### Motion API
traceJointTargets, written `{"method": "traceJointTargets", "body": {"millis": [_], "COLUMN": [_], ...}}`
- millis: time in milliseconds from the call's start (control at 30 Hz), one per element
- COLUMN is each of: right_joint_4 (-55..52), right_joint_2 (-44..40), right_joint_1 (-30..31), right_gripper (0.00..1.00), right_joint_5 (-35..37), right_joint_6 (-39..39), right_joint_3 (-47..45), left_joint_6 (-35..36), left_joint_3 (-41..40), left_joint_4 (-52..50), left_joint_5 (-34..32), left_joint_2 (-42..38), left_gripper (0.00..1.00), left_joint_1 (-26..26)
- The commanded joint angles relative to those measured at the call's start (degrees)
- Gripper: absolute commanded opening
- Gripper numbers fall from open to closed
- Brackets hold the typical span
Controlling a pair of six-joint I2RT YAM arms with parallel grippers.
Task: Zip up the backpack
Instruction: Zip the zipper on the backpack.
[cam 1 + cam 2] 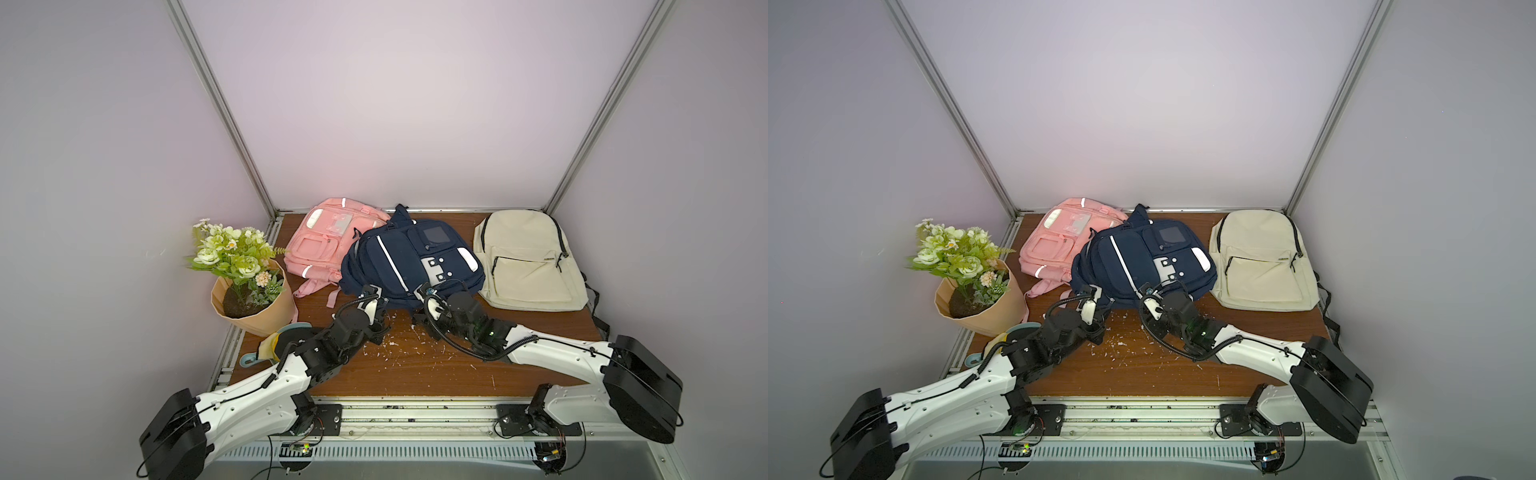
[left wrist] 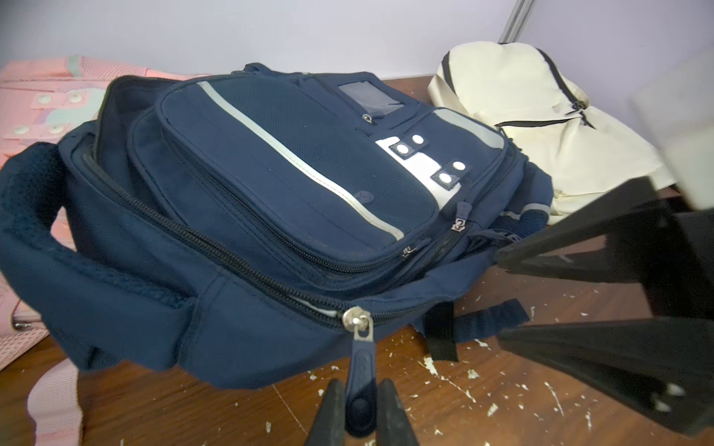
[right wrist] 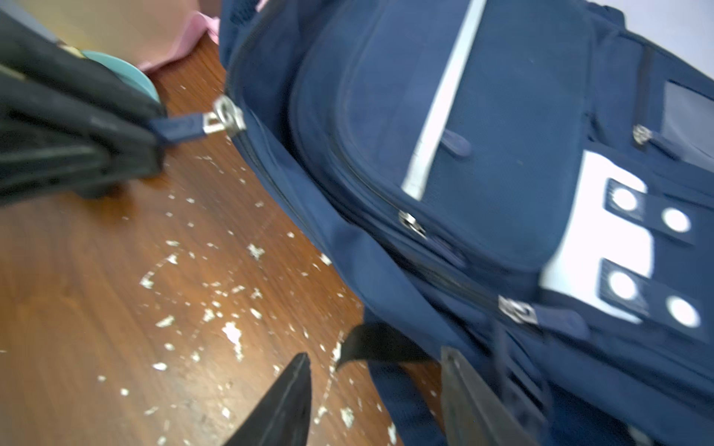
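Navy backpack (image 1: 399, 257): I see it in both top views lying front-up in the middle of the table (image 1: 415, 374), with its far left corner resting on the pink backpack (image 1: 320, 241).
Main compartment: it gapes along the side nearest my left arm. The inside is dark, and I cannot tell what it holds.
Front pockets: in the left wrist view their zips look drawn shut.
Zipper pull (image 2: 361, 359): a navy tab on a silver slider at the bag's near edge.
Left gripper (image 2: 359, 390): its fingers are pressed together on the zipper pull, low over the table.
Right gripper (image 3: 376, 355): its jaws are spread and clamp nothing. It is at the middle of the bag's near edge, and a black strap end (image 3: 371, 345) shows in the gap.
Cream backpack (image 1: 528, 262): it lies flat to the right, just beside the navy one.
Paper pot (image 1: 270, 320): it stands at the left edge and holds dark soil (image 1: 241, 305) and white-green flowers (image 1: 228, 253).
Teal dish (image 1: 291, 329): it sits beside the pot, mostly under my left arm, with something yellow (image 1: 269, 347) in it.
Table surface: white flecks (image 1: 395, 353) are scattered in front of the bag.
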Motion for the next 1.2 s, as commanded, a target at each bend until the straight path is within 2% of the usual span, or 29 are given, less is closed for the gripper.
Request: {"method": "traceJointTargets", "body": {"millis": [0, 333, 433, 533, 567, 600, 633, 800, 967, 1167], "right_joint_4": [4.24, 5.41, 4.30, 2.16, 1.14, 0.08, -0.41, -1.55, -3.99, -3.28], "right_joint_2": [0.56, 1.94, 2.86, 3.30, 3.24, 3.01, 2.57, 0.10, -0.25, -3.46], "right_joint_1": [0.05, 0.21, 0.31, 0.53, 0.57, 0.57, 0.57, 1.09, 1.81, 1.81], "right_gripper": [0.60, 0.60, 0.42, 0.25, 0.17, 0.03, 0.00, 0.00, 0.00, 0.00], "right_joint_5": [-3.97, -3.92, -3.51, -2.47, -1.83, -1.04, -0.17, 0.99, 8.51, 13.91], "right_joint_6": [-2.14, -3.74, -3.82, -3.96, -3.75, -3.29, -2.51, -1.06, 0.71, 3.98], "right_joint_3": [3.20, 3.24, 3.19, 3.22, 3.32, 3.32, 3.16, 0.95, 0.15, -2.61], "left_joint_6": [1.48, 0.56, 0.65, 0.31, -1.43, -3.00, -3.51, -5.14, -4.73, -7.65], "left_joint_3": [3.86, 4.26, 4.52, 4.48, 4.61, 4.54, 4.83, 7.79, 9.20, 10.04], "left_joint_4": [2.22, 2.08, 0.99, -0.50, -1.56, -2.51, -3.69, -9.63, -11.00, -15.04], "left_joint_5": [1.89, 5.09, 4.40, 1.08, -2.43, -6.56, -9.07, -10.39, -14.66, -23.49], "left_joint_2": [-1.13, -2.06, -2.66, -3.56, -3.71, -3.63, -3.24, 1.42, 2.22, 2.60], "left_gripper": [0.00, 0.00, 0.00, 0.00, 0.00, 0.00, 0.00, 0.00, 0.00, 0.00], "left_joint_1": [-3.01, -3.99, -3.99, -4.03, -3.99, -3.85, -3.46, 3.38, 3.54, 4.64]}}
